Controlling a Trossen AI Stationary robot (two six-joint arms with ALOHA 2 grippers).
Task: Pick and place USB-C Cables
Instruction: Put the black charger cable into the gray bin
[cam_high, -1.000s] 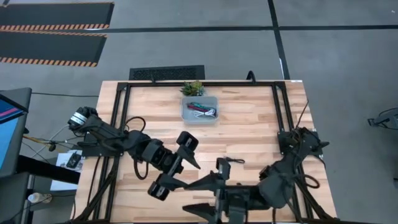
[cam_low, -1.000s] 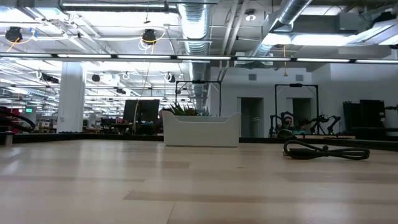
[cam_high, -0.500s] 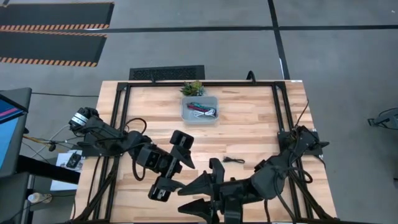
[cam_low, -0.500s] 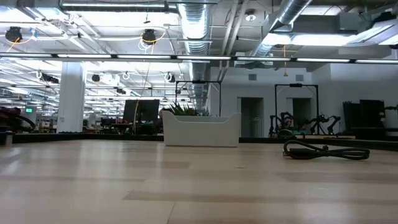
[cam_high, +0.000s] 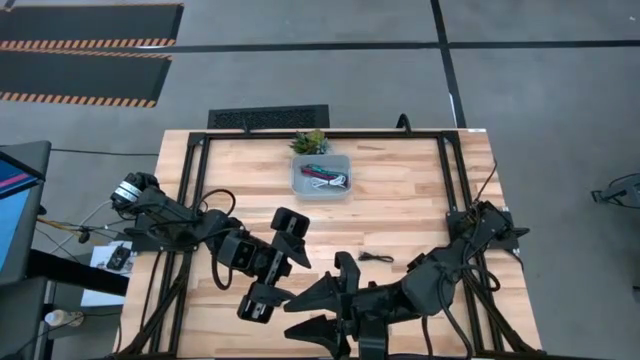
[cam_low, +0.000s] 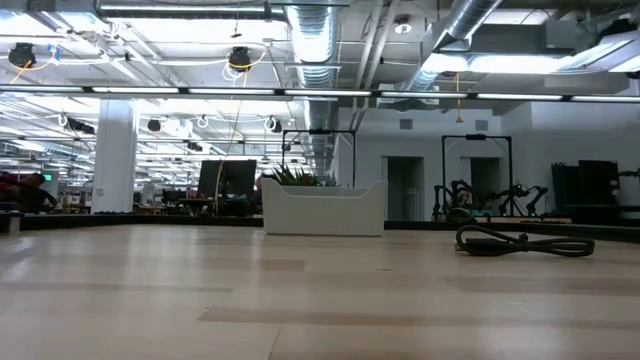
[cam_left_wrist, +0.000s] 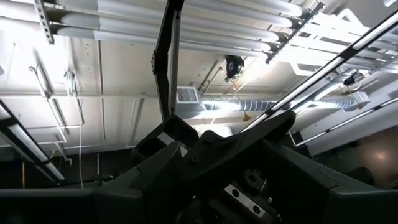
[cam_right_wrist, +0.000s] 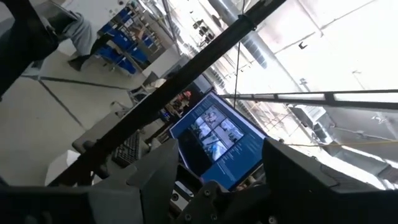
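Observation:
The black USB-C cable (cam_high: 376, 258) lies flat on the wooden table, right of centre; in the low view the black cable (cam_low: 525, 243) shows at the right. The clear bin (cam_high: 321, 176) stands near the far edge and holds the teal, dark red and white cables (cam_high: 322, 177). My left gripper (cam_high: 285, 268) hovers open over the table's near-left part. My right gripper (cam_high: 303, 316) hovers open near the near edge, left of the black cable. The left wrist view looks up at the ceiling, the right one across the room at a monitor, and they show no cable.
A small green potted plant (cam_high: 310, 142) stands just behind the bin at the far edge. A black frame (cam_high: 190, 160) runs around the table top. The two grippers are close together at the near side. Bare wood lies between the bin and the black cable.
My right gripper has moved along the near edge toward the table's left, away from the black cable, which now shows in full. My left gripper has stayed nearly in place. The cable has not moved.

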